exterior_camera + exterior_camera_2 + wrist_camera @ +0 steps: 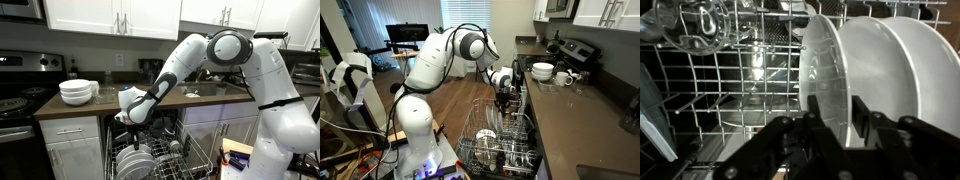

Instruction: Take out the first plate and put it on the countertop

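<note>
Overall light: both exterior views are lit evenly by soft indoor light, and no hard shadows are cast.
Backlight: the window [465, 12] is bright, but its blind slats still show.
Shade: the dish rack [150, 158] is dimmed beneath the countertop [200, 97].
Wrist contrast: the first plate [880, 70] is a mid grey, while the rack floor is left near black.
Glare: small highlights are thrown off the glass [700, 30] and the wires.
Focus: the gripper [848, 112] is rendered as a soft dark silhouette.
Sharpness: fine detail is lost to low resolution.
</note>
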Motion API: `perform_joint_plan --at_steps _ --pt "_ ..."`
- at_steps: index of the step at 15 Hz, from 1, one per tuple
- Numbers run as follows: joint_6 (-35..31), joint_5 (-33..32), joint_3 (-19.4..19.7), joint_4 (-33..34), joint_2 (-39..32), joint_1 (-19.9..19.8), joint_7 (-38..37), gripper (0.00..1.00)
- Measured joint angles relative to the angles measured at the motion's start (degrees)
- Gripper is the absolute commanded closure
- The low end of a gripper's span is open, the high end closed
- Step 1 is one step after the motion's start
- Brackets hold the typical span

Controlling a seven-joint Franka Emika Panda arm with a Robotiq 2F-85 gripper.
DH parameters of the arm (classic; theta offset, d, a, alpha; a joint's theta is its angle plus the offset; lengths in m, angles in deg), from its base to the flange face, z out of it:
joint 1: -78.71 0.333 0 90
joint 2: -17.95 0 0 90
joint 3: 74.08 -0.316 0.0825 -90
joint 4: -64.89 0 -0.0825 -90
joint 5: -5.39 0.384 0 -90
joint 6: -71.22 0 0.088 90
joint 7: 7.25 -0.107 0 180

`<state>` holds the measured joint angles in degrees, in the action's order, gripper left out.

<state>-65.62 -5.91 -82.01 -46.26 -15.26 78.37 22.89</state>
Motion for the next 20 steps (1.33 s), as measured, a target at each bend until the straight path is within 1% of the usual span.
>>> perform_joint_plan --at_steps 2,3,4,10,15,17,20 --pt "0.00 0.89 -0.43 0.02 0.00 -0.57 1.24 0.98" --pt "-0.02 1.13 -0.68 0.06 0.00 -0.88 1.90 0.98" --pt "0.05 1.62 -0.96 0.05 0.00 -1.15 2.50 0.95" --pt "-0.12 3.42 -2.27 -0.26 0.00 -1.89 6.08 0.96" --pt "0.05 7.04 -3.44 -0.21 0.97 -3.58 9.93 0.96" --pt "1.25 8.56 -3.68 -0.22 2.15 -4.27 11.09 0.96" --pt "6.03 8.88 -3.47 -0.22 5.19 -4.53 11.21 0.96"
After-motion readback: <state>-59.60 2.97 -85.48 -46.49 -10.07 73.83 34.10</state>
